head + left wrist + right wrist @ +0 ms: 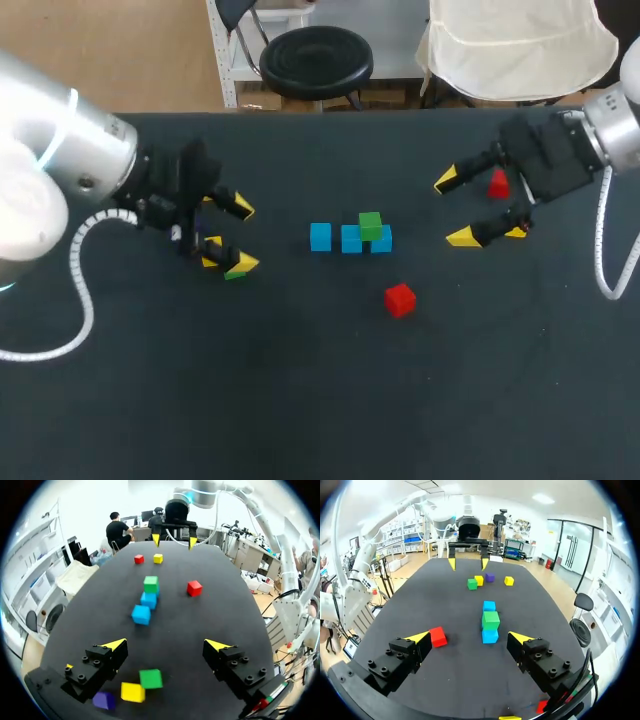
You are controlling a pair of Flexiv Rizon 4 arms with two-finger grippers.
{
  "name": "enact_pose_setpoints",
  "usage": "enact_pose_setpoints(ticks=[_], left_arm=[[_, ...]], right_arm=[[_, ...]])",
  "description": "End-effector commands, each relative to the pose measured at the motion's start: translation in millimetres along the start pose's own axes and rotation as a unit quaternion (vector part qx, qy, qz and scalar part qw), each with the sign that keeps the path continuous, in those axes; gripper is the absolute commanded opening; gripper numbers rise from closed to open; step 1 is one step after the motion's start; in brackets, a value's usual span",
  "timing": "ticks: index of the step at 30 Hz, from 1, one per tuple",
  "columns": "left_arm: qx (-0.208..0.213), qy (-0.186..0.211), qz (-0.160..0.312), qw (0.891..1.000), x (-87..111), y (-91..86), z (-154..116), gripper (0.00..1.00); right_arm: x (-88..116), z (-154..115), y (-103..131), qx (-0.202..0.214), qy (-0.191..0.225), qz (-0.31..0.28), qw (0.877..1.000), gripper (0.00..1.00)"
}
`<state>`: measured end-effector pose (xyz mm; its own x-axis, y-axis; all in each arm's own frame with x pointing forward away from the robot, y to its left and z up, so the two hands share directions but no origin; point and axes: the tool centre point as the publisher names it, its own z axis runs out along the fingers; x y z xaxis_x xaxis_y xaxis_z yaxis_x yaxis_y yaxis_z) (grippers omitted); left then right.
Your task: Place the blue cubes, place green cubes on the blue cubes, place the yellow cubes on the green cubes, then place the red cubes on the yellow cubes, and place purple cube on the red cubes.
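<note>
Three blue cubes (320, 237) lie in a row mid-table, and a green cube (370, 225) rests on the two right-hand ones. One red cube (400, 300) sits alone in front of the row. My left gripper (243, 235) hangs open at the left, above a green cube (150, 678), a yellow cube (132, 692) and a purple cube (104, 700). My right gripper (453, 208) stands open at the right, empty, with a second red cube (498, 184) and a yellow cube (516, 231) beneath its body. In the right wrist view the stack (490, 620) lies ahead between the fingers (520, 638).
Another yellow cube (509, 581) lies beside the left gripper, on its far side. The black table (300, 400) is bare along its front half and between the row and either gripper.
</note>
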<state>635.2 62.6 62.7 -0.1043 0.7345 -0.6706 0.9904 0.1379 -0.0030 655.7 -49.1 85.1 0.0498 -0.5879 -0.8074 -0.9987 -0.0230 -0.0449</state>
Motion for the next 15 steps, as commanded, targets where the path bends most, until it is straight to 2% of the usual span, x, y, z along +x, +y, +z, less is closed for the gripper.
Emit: enact_pose_setpoints(ticks=[1,5,15], left_arm=[[0.005,0.016,-0.010,1.000,8.8,-6.5,-5,1.00],[0.007,0.058,-0.035,0.998,20.1,-5.1,-5,1.00],[0.007,0.058,-0.035,0.998,20.1,-5.1,-5,1.00]], right_arm=[[0,0,-1,-0.001,-0.001,0.000,1.000,1.00],[0,0,-1,-0.001,-0.001,0.000,1.000,1.00],[0,0,-1,-0.001,-0.001,0.000,1.000,1.00]])
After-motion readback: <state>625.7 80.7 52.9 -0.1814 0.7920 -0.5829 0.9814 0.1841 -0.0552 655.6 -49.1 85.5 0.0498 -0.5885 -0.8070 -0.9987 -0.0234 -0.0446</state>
